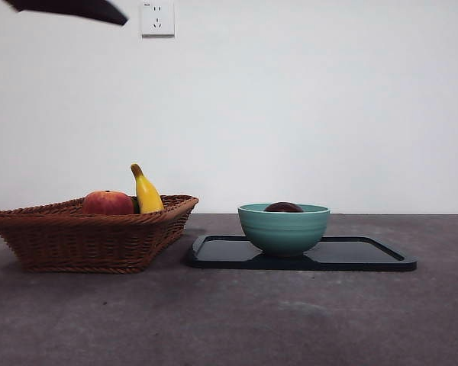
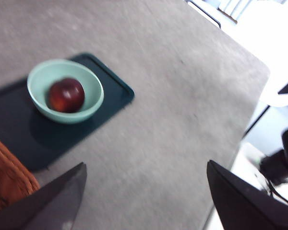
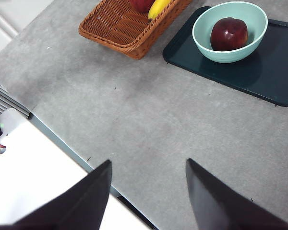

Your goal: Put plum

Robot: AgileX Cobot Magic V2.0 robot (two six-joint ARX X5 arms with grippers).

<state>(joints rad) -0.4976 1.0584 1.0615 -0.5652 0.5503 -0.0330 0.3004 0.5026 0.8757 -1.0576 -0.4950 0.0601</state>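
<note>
Left wrist view: left hand (image 2: 144, 201) wide open, empty, above table (image 2: 182, 120).

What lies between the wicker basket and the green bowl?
Only bare table and a strip of the dark tray separate the basket from the bowl holding the plum; the right wrist view shows it.

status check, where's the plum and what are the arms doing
Left end effector and right end effector open, empty, above the table. Plum in the green bowl on the dark tray. Nothing obstructing.
</note>
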